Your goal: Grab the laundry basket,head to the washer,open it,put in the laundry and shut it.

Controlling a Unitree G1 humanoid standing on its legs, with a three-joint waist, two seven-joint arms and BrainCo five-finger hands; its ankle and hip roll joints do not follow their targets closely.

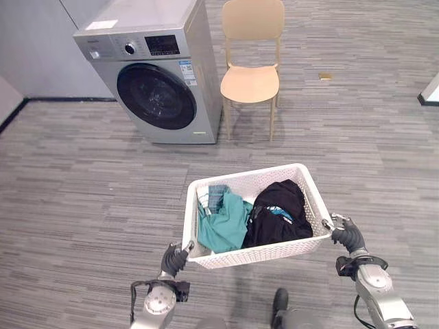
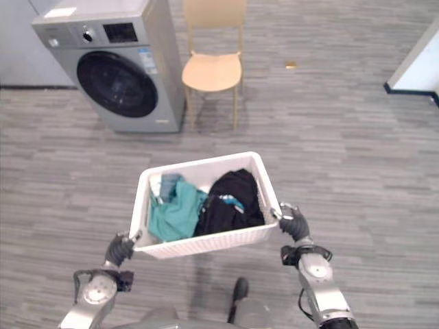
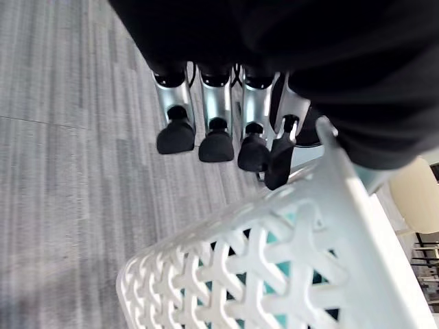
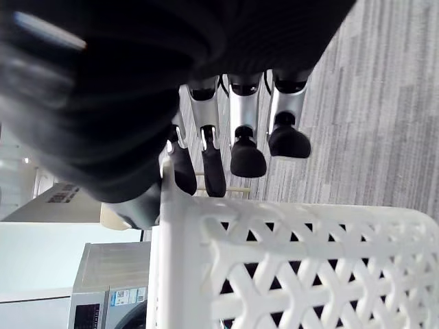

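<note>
Ahead, left of centre, the washer [image 1: 154, 75] is waiting, door shut — the left hand [image 1: 174, 260] and right hand [image 1: 348, 235] are clasping the laundry basket [image 1: 256, 256] by its short ends.

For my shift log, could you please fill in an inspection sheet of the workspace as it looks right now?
Surface: grey striped plank floor.
Job's things: white woven plastic laundry basket holding teal and black clothes, carried above floor; silver-grey front-loading washer, door shut.
Clutter: small tan object on floor.
Hands: left hand and right hand curled on basket's side rims.
Cables: black ones on both arms near the wrists.
Surroundings: beige plastic chair beside washer.
</note>
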